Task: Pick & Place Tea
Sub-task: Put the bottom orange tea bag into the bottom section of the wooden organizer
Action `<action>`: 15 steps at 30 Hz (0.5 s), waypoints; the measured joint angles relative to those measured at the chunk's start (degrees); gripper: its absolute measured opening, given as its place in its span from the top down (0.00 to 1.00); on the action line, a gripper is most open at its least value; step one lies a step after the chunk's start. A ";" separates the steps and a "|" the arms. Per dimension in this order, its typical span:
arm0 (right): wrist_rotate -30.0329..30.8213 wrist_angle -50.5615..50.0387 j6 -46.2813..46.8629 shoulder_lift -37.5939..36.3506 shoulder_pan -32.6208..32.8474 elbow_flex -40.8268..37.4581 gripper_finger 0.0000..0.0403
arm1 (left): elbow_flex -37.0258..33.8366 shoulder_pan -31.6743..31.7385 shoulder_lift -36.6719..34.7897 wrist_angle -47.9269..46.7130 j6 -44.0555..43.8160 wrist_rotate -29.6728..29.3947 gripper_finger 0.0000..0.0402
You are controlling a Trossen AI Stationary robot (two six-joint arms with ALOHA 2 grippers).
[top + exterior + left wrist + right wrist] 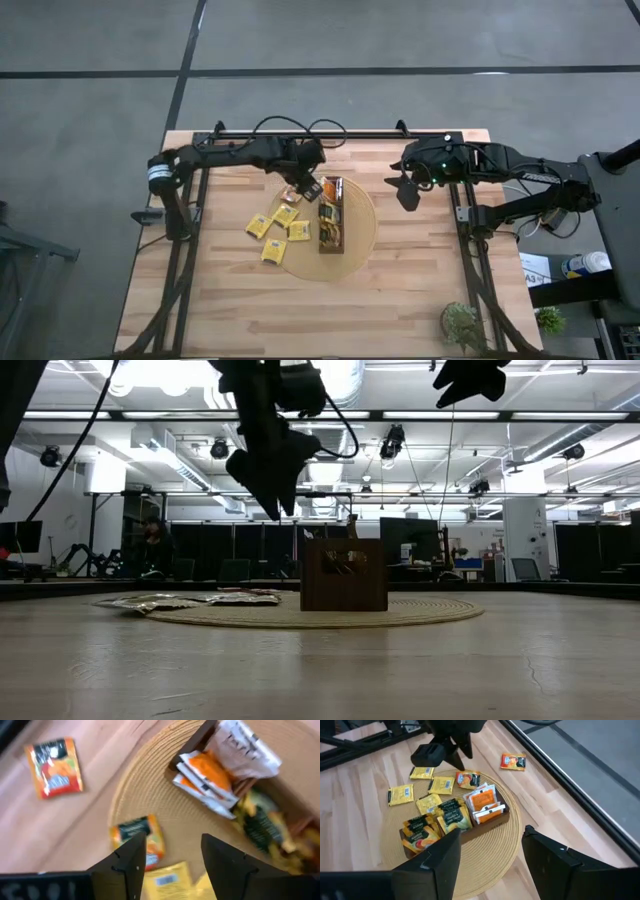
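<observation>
The tea is small square sachets. Several stand in the dark-brown tray point(485, 820) on the round tan disc point(355, 245). Yellow ones point(272, 250) lie flat on the disc's left edge and the table beside it. An orange-and-green sachet point(142, 832) lies on the disc, and an orange one point(54, 767) lies on the bare wood. My left gripper point(172, 855) hovers open above the disc beside the tray's far end, nothing between its fingers. My right gripper point(490, 855) hangs open high to the right of the disc point(407, 192).
A black rail point(330, 133) runs along the table's far edge, and dark frame bars point(185, 260) line the left and right sides. A small green plant point(462, 325) stands at the near right corner. Bare wood point(300, 310) lies near the front edge.
</observation>
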 joint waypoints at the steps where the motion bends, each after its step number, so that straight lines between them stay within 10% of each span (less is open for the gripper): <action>1: 0.01 -0.01 0.65 0.00 0.00 0.00 0.49 | -0.48 0.52 0.00 0.23 2.43 0.00 0.54; 15: 1.05 -0.03 7.24 0.07 0.00 0.00 0.49 | -15.77 2.57 0.11 2.73 0.65 -2.21 0.54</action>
